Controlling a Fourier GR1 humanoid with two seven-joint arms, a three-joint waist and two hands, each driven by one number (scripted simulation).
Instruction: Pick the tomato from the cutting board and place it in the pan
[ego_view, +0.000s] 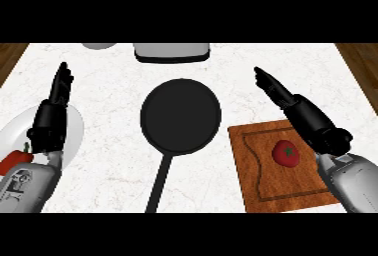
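Tomato sits untouched on cutting board w/ my right hand open, fingers straight, just beside it, so I judge pre-grasp; next: lower, curl round it, carry left to pan.

You have a red tomato with a small green stem spot on top, lying on the wooden cutting board at the right of the counter, near the board's middle. The board is brown with a groove running round inside its rim. Your pan is black, round and empty, sitting left of the board near the counter's middle, its long thin handle running toward the lower edge. Pan and board look slightly apart, though you can't be sure.
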